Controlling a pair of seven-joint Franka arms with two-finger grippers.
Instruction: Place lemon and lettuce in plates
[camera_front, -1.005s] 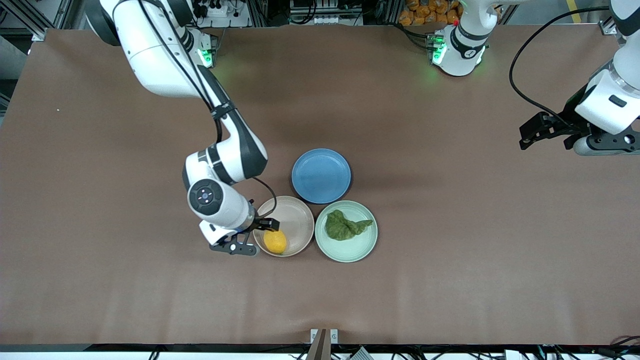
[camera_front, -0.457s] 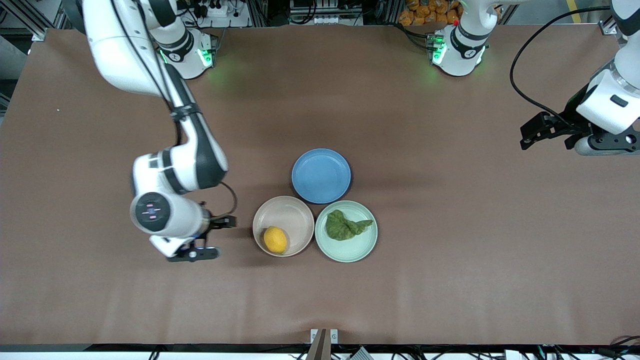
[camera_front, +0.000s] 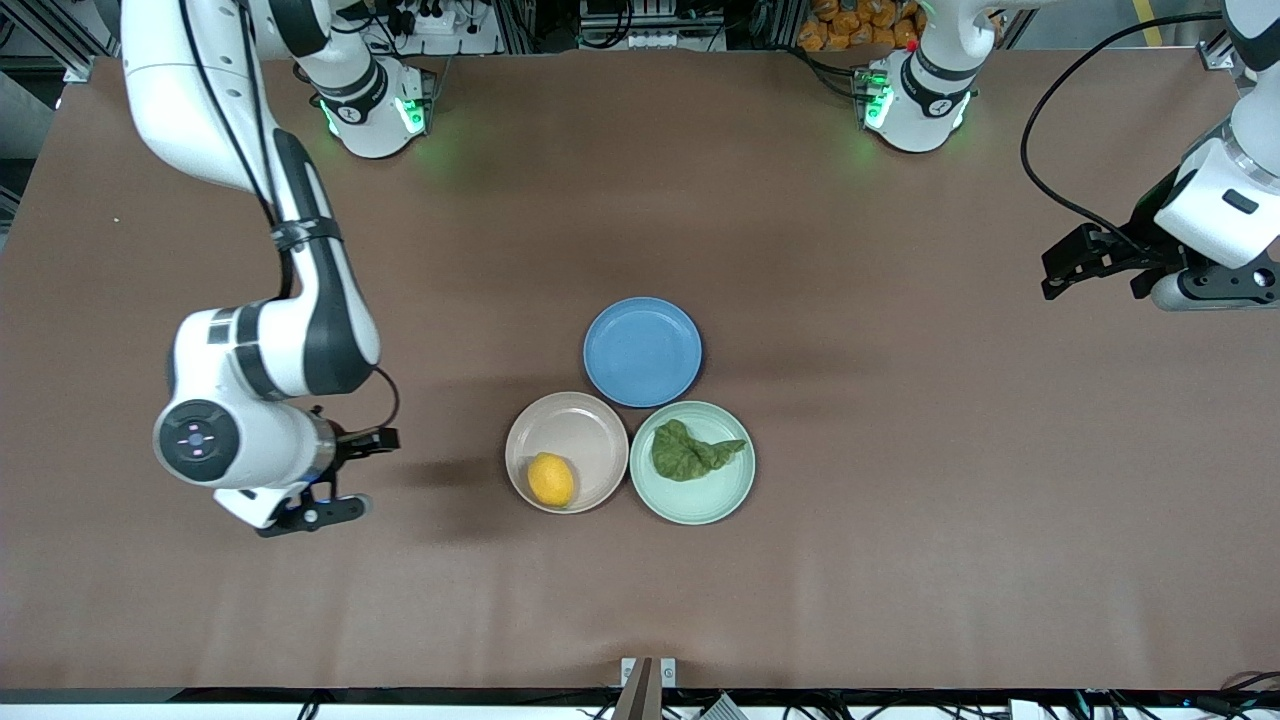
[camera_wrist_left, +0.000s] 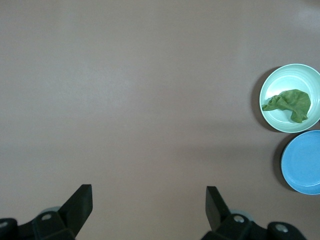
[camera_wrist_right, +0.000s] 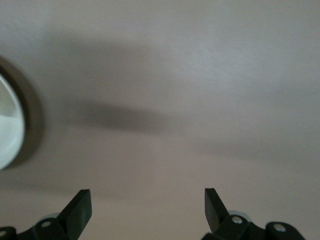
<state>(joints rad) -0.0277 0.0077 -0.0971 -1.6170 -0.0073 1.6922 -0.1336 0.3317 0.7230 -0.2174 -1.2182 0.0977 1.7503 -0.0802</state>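
Three plates bunched mid-tabletop (camera_front: 900, 520). Beige plate (camera_front: 567, 452) toward the right arm's end, holding the lemon (camera_front: 550, 479), which sits low in the dish on the side closer to the front camera and near the rim. Mint plate (camera_front: 692, 462) right beside it, rims about touching, toward the left arm's end, with the lettuce (camera_front: 690, 451) lying in it, pointed tail aimed at the left arm's end. Blue plate (camera_front: 642, 351) farther from the front camera than both, tucked between them, nothing in it. No brands, labels or readable writing anywhere on plates or food.

Right gripper (camera_front: 350, 470) up over bare tabletop, well apart from the beige plate toward the right arm's end, fingers (camera_wrist_right: 80, 207) spread wide, gripping nothing. Just a sliver of the beige plate's rim showing at the edge of the right wrist view.

Left gripper (camera_front: 1090, 268) parked over bare tabletop way out at the left arm's end, waiting, fingers (camera_wrist_left: 82, 202) spread wide too and holding nothing. Mint plate with lettuce and blue plate both visible in the left wrist view, well off from the fingers.
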